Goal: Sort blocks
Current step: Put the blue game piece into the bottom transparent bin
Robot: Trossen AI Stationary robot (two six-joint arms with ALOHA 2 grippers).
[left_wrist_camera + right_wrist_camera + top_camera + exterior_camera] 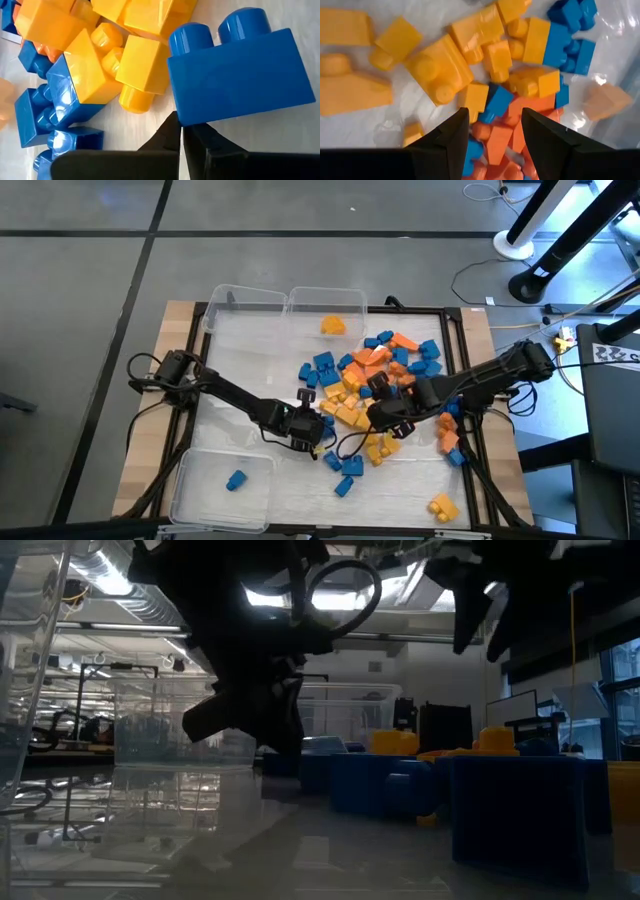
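Overhead: pile of blue, orange & yellow blocks [385, 385] at desk [480, 330] centre-right. Left pincer [322, 442] low at pile's near-left edge, fingers clenched together, tips grasping a 2-stud blue block [237, 75] by its thin edge. Right pincer [385, 412] over pile, fingers part open above orange blocks [500, 137]. 1 yellow block [332, 325] in far bin [327, 300], 1 blue block [236, 479] in near-left bin [190, 490].
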